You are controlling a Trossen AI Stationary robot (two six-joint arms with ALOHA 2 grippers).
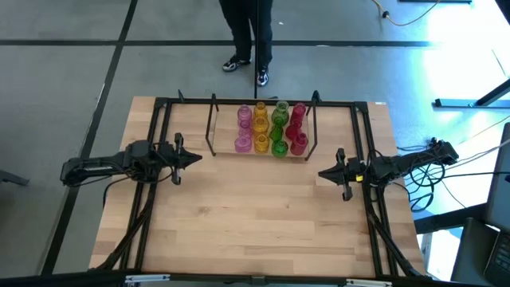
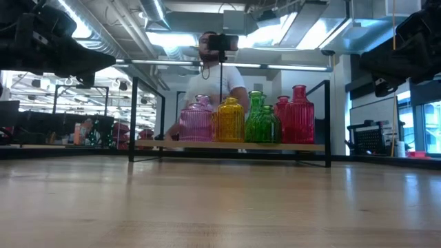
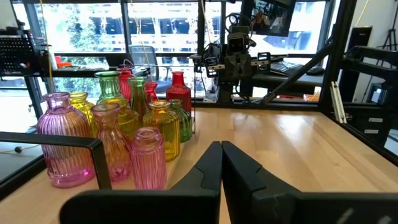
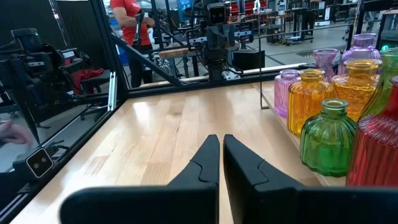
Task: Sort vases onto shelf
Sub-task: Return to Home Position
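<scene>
Seen from above, a light wooden table [image 1: 255, 231] fills the view, with a dark robot arm on each side.

On the left, the left claw [image 1: 198, 157] hangs over the table's left part, pointing inward toward the middle. Its two fingers are pressed almost together and hold nothing. It is near the shelf's left end but not touching it.

At the middle of the table's far edge sits the shelf [image 1: 224, 151], a low pale board with thin black frames at both ends. The glass vases stand on it close together, sorted by colour into lines running front to back. From left to right they are the pink vases [image 1: 243, 129], yellow vases [image 1: 260, 131], green vases [image 1: 279, 132] and red vases [image 1: 297, 131].

Beyond the table's far edge, behind the shelf, a person [image 1: 247, 36] stands on the grey floor.

On the right, the right claw [image 1: 322, 172] hangs over the table's right part, pointing inward and facing the left one. Its fingers are likewise closed to a thin slit and hold nothing. It is near the shelf's right end but not touching it.
</scene>
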